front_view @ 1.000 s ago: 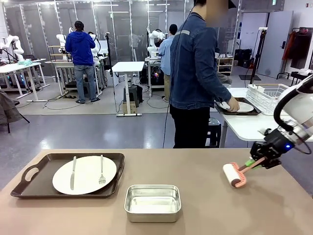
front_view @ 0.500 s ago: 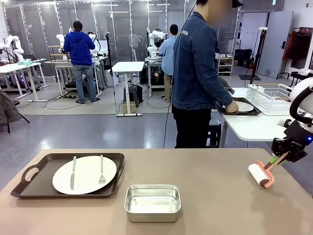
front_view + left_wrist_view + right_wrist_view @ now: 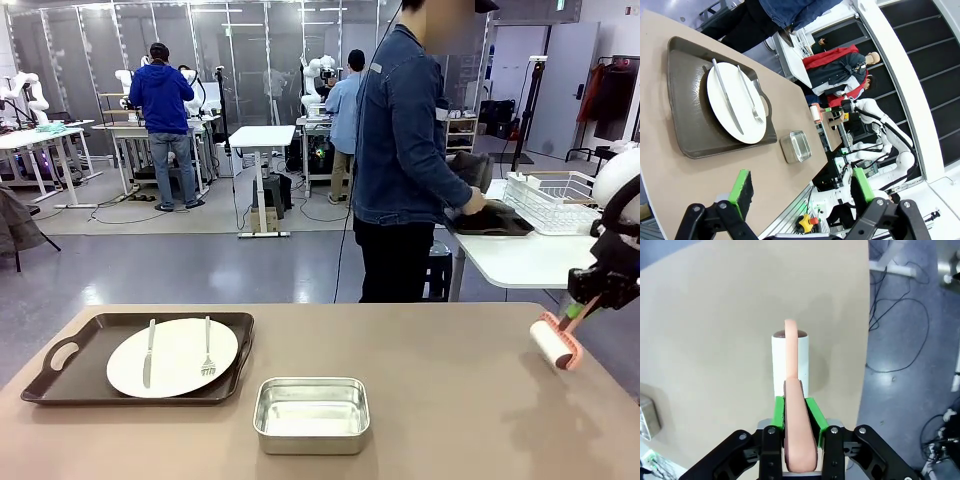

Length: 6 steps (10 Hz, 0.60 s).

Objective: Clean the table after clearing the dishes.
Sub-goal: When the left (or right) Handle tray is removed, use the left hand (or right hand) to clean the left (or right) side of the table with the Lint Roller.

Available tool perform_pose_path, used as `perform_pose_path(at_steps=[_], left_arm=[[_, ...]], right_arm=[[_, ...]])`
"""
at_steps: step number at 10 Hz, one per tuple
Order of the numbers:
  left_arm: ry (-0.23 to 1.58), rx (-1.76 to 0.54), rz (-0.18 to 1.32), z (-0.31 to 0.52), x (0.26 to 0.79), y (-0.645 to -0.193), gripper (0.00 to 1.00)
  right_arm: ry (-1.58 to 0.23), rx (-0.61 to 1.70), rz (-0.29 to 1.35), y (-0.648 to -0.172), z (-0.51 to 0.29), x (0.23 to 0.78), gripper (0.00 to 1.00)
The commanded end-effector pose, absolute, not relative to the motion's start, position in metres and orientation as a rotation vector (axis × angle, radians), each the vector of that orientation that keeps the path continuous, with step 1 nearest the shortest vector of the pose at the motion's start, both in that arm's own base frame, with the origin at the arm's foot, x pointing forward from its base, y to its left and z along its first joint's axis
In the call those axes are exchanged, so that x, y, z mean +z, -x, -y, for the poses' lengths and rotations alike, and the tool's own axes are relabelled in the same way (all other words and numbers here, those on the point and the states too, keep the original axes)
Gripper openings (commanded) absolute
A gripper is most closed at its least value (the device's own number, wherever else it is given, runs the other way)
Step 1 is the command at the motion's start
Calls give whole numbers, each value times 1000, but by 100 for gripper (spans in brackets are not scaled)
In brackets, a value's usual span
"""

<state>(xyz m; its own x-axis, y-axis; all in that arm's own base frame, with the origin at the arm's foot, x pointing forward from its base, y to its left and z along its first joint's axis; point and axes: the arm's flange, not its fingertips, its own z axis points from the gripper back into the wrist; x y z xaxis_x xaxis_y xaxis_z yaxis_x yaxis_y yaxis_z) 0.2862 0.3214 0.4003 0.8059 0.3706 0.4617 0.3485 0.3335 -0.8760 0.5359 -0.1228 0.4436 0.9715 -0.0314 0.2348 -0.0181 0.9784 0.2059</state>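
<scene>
table (image 3: pixel 450 400): the big beige top, mostly bare on its right half, so that's where wiping can be started

tray (image 3: pixel 60 375): dark one parked at the table's left end, not yet cleared, long axis across the table

plate (image 3: pixel 175 355): white, sat in the middle of that tray

steel pan (image 3: pixel 312 445): placed near the front edge, about centre

left gripper (image 3: pixel 801 186): jaws spread wide, nothing held, hung above the table's left end; the tray is much nearer this arm than the other one

right gripper (image 3: pixel 800 412): clamped on the pink handle of the lint roller (image 3: pixel 553 343)

roller detail: handle lined up with the fingers, white drum straight ahead of the fingertips at the table's right edge; contact with the top can't be told

knife (image 3: pixel 149 352), fork (image 3: pixel 208 350): laid on the plate, pointing toward the robot
</scene>
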Motion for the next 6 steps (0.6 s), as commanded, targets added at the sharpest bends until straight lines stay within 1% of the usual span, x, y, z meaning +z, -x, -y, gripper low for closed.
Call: perform_pose_path(at_steps=[1, 3, 4, 5, 6], left_arm=[[1260, 18, 685, -322, 401, -284, 100], [1260, 18, 685, -322, 401, -284, 100], [1260, 18, 685, -322, 401, -284, 100], [1260, 18, 685, -322, 401, -284, 100], [1260, 18, 685, -322, 401, -284, 100]], right_arm=[[-123, -18, 299, -511, 100, 477, 22], [-111, -21, 320, -502, 93, 499, 22], [-132, 2, 302, -500, 86, 502, 22], [-139, 13, 320, -511, 103, 503, 22], [-139, 13, 320, -511, 103, 503, 22]])
